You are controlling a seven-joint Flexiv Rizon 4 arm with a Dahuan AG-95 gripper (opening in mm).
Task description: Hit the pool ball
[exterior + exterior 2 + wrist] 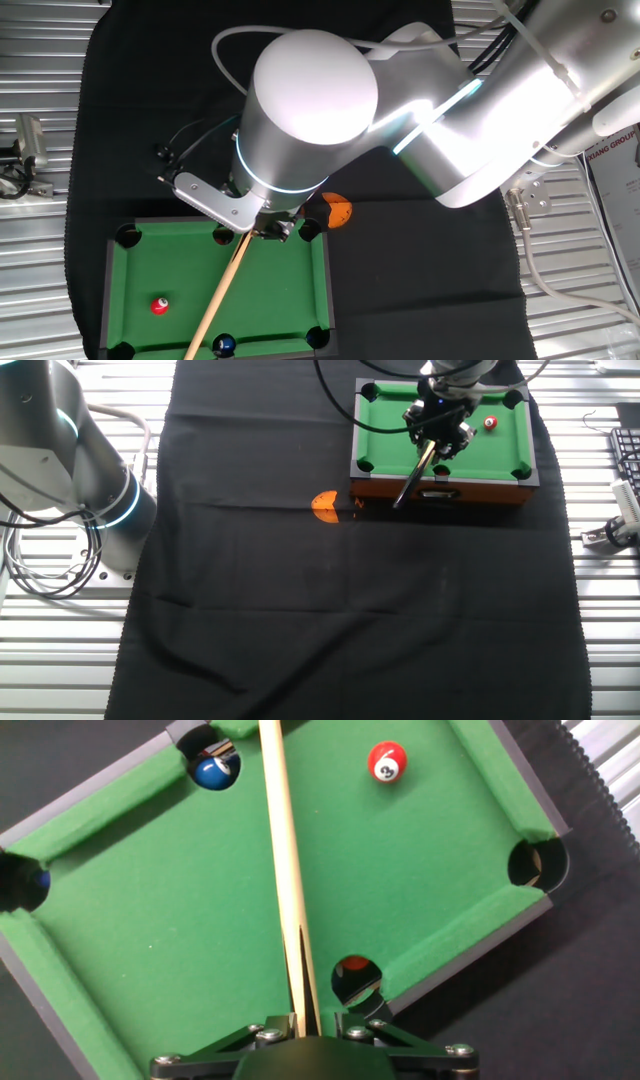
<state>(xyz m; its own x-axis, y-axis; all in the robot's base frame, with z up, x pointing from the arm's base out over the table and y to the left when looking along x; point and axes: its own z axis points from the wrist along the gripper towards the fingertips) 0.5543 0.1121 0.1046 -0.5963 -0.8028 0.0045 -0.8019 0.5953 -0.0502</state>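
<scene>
While the arm's bulky joint is covering the far rail of the pool table (118, 300) in one fixed view, the flat orange patch on the black cloth is peeking out half hidden behind it. A sign at the right edge is cut off, reading "XIANG GROUP". The gripper (300, 1020) is hanging over the table's edge, pointing down, its fingers closing tightly on the cue stick (285, 870). The pool ball (387, 762) is sitting on the felt, apart from the cue; a blue ball (212, 772) is lying in a pocket.

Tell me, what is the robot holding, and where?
The end effector grips a wooden stick near one end, above the green table.
</scene>
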